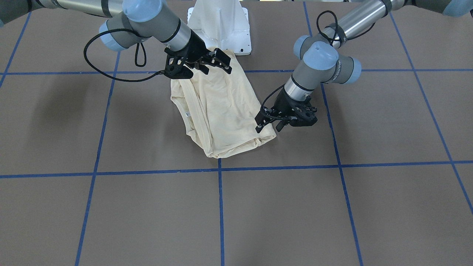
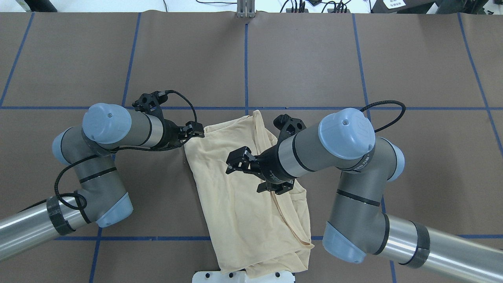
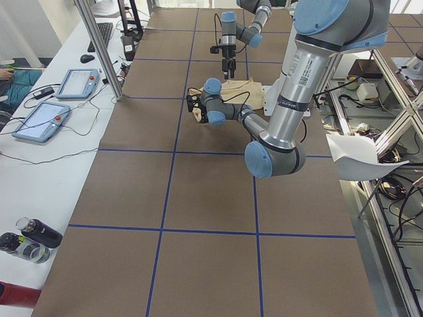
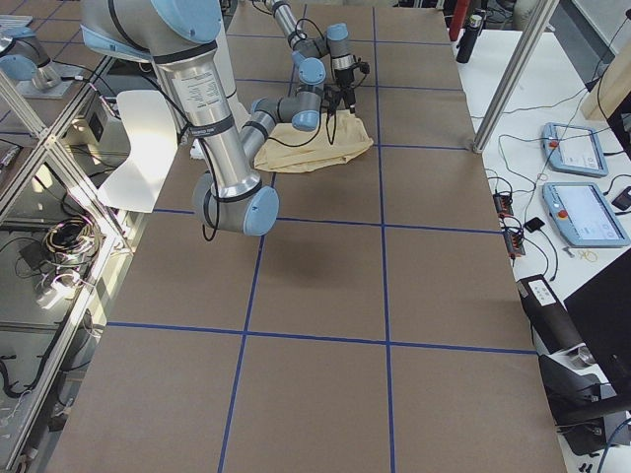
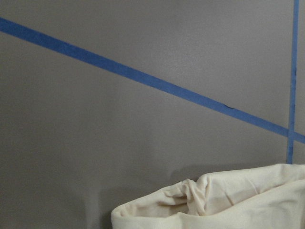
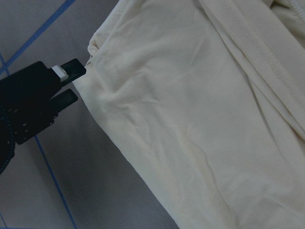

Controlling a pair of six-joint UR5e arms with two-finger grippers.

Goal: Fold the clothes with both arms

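Note:
The clothes are one cream-yellow shirt (image 2: 239,196), lying folded into a long strip on the brown table, its near end at the white pedestal. My left gripper (image 2: 195,131) sits low at the shirt's far left corner. In the right wrist view its fingers (image 6: 69,70) stand wide apart beside the cloth (image 6: 190,109), with nothing between them. My right gripper (image 2: 234,162) hovers open over the middle of the shirt, holding nothing. In the front view the left gripper (image 1: 268,127) is at the shirt's (image 1: 221,111) right edge and the right gripper (image 1: 223,61) is above its top end. The left wrist view shows mostly the table, with a bunched shirt edge (image 5: 214,200) at the bottom.
Blue tape lines (image 2: 246,59) divide the brown table cover into squares. The white pedestal base (image 1: 221,26) stands at the robot's side of the shirt. A side bench holds tablets (image 3: 39,120) and bottles (image 3: 30,241) beyond the table's far edge, next to a metal post (image 3: 99,49).

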